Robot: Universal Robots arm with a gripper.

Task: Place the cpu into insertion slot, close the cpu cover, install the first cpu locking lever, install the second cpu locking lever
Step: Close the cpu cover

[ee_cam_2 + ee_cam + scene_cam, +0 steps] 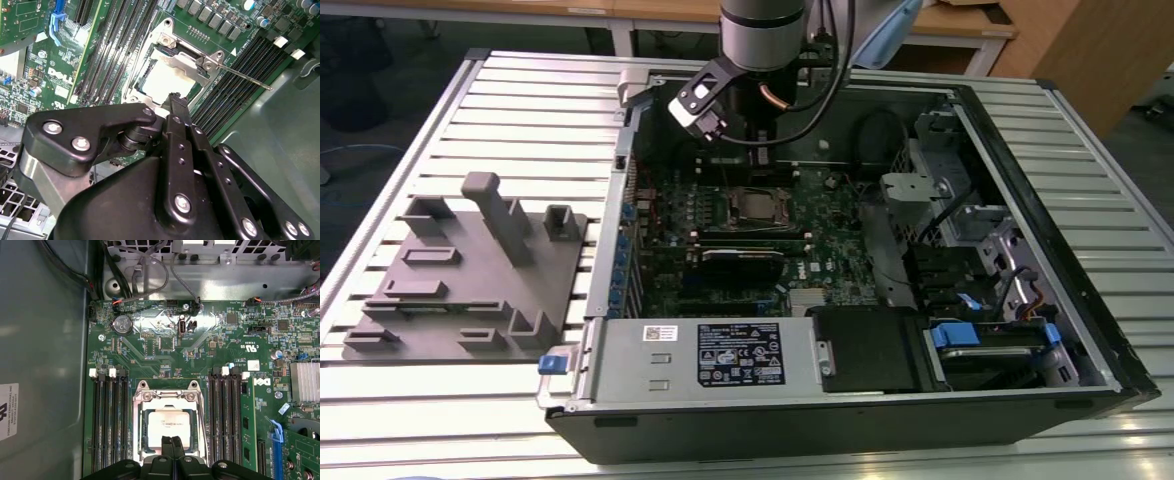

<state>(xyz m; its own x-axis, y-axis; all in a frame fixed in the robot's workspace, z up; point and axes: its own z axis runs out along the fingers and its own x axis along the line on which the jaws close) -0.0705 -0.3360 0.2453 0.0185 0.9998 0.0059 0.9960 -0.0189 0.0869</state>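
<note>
The cpu, a pale silver square, lies in the insertion slot on the green motherboard; it also shows pale in the second wrist view. The silver cpu cover frames the chip, and its silver tab sits at one edge. A thin locking lever sticks out from a socket corner over the memory slots. My gripper is shut with nothing between its fingers, and its tip is over the chip's edge. I cannot tell whether it touches. The socket lies below my arm.
Memory slots flank the socket on both sides. A black card and a labelled power supply lie nearer the case's front. A grey fixture block stands on the slatted table at the exterior view's left. Cables hang by the case wall.
</note>
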